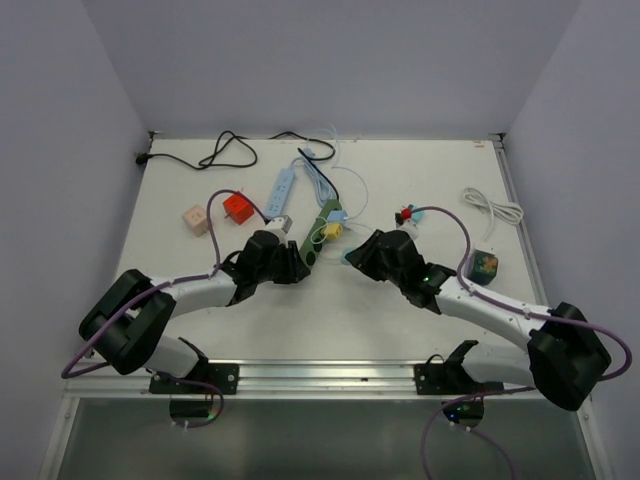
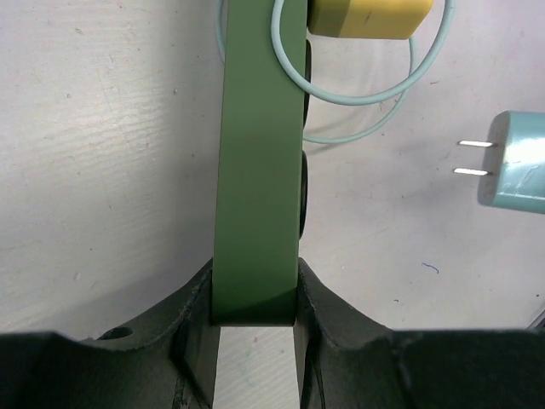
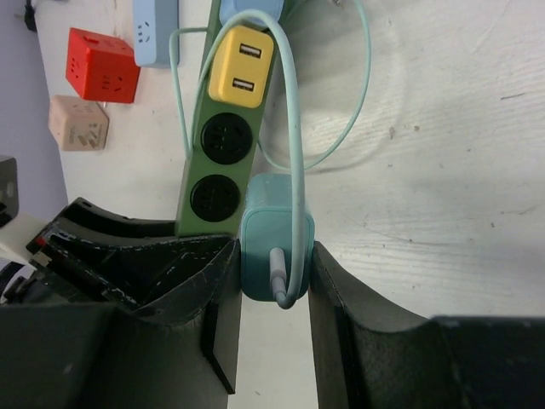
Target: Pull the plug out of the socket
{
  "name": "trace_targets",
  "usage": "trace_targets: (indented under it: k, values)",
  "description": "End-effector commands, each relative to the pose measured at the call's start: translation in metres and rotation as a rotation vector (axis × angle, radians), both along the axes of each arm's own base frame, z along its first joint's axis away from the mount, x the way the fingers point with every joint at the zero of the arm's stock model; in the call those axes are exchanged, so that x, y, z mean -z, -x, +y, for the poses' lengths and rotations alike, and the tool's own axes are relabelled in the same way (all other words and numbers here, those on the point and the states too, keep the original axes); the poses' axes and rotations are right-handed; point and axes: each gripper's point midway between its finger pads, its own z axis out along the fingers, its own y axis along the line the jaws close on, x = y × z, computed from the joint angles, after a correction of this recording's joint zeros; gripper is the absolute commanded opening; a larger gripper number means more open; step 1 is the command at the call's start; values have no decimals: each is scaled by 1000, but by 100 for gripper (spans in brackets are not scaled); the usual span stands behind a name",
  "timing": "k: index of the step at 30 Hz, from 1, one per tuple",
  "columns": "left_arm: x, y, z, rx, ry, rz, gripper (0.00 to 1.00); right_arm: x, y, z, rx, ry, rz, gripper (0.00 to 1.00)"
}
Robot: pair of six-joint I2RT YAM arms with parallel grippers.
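A green power strip, the socket (image 1: 322,232) (image 2: 260,162) (image 3: 204,136), lies on the table. My left gripper (image 2: 255,294) (image 1: 298,262) is shut on its near end. The teal plug (image 3: 274,234) (image 2: 521,159) sits between the fingers of my right gripper (image 3: 274,256) (image 1: 352,255), which is shut on it. Its two metal prongs (image 2: 473,158) are bare and stand apart from the strip's side. Two round sockets (image 3: 223,136) beside it are empty. A yellow adapter (image 3: 241,66) (image 2: 368,17) stays plugged in further along. The plug's teal cable (image 3: 289,111) loops over the strip.
A red cube (image 1: 237,207) and a beige cube (image 1: 195,219) sit at the left. A light blue power strip (image 1: 283,187) and a black cable (image 1: 215,153) lie at the back. A coiled white cable (image 1: 492,208) and a small green box (image 1: 484,265) are at the right.
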Motion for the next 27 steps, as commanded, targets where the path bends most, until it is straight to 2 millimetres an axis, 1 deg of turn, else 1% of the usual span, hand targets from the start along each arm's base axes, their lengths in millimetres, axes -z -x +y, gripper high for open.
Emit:
trace_targets:
  k: [1,3,4,5,6,7,9,10,11,12,13,14,16,17,18,19,21,22,23,24,25,27]
  values:
    - [-19,-17,-2,-27,18,-63,0,-14,-8,-31,85,56,-66,0]
    - [-20,-16,-4,-23,38,-61,0,-8,-8,-43,100,56,-51,0]
    - [-19,-14,-5,-16,46,-55,0,2,-14,-63,145,39,-26,0]
    - [-19,-13,-6,-12,52,-50,0,1,-17,-72,166,-3,-20,0]
    - [-20,-12,-6,-10,58,-51,0,11,-12,-75,142,-42,12,0]
    - [-21,-12,-6,-8,59,-52,0,9,-24,-95,199,-63,-2,0]
    - [-23,-10,-6,-1,65,-54,0,11,-29,-107,202,-53,6,0]
    - [-23,-11,-6,-1,64,-55,0,12,-37,-123,247,-42,4,0]
    - [-24,-11,-5,8,55,-59,0,17,-38,-124,235,-49,20,0]
    - [-26,-12,-6,12,54,-63,0,16,-41,-126,235,-63,21,0]
    - [-26,-13,-3,7,47,-65,0,12,-48,-130,227,-90,7,0]
    - [-27,-14,-1,6,41,-70,0,14,-50,-133,228,-84,14,0]
    - [-30,-15,1,2,42,-77,0,16,-62,-141,243,-87,17,0]
    - [-31,-15,2,0,43,-80,0,16,-72,-143,232,-106,16,0]
    - [-32,-15,2,1,46,-80,0,23,-74,-143,231,-98,36,0]
    - [-32,-15,1,4,47,-79,0,22,-80,-146,232,-104,31,0]
    - [-33,-15,0,8,51,-76,0,24,-88,-147,218,-110,37,0]
    - [-33,-14,0,12,53,-75,0,24,-96,-149,219,-110,29,0]
    - [-33,-14,-1,16,55,-77,0,26,-100,-150,215,-96,26,0]
    - [-33,-14,-1,15,60,-76,0,21,-107,-151,211,-93,9,0]
    - [-33,-14,-2,17,61,-75,0,25,-110,-152,210,-84,18,0]
    - [-32,-14,-4,22,71,-69,0,23,-118,-156,222,-73,2,0]
